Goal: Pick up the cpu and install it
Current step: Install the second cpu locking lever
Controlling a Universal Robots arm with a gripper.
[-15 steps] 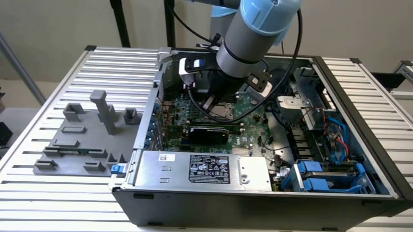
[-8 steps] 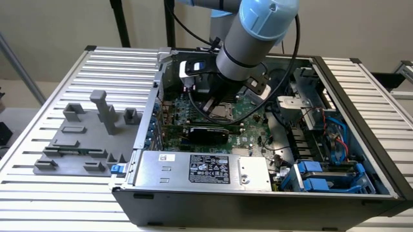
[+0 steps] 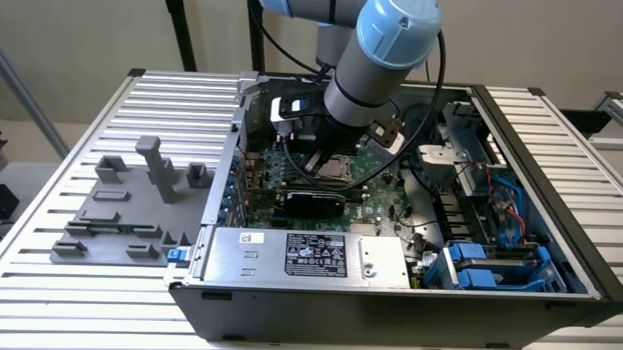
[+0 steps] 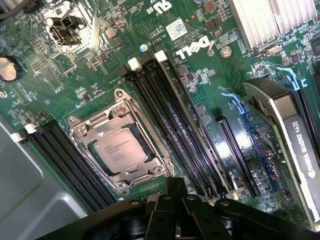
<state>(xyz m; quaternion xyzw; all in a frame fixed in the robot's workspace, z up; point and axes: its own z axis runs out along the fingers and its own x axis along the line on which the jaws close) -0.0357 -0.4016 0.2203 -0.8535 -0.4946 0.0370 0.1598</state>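
Cpu lies flat inside the metal socket frame on the green motherboard, between two banks of black memory slots. The gripper hangs just above it, its fingers drawn together and holding nothing. To do this well, I judge the chip should sit level and square within the frame, no corner riding up.

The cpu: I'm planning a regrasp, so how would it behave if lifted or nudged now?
The cpu looks a thin, rigid, metal-topped chip, so probably stiff and light. Its smooth top may be slippery. Seated flat inside the socket frame, it would likely resist sideways pushes rather than slide.
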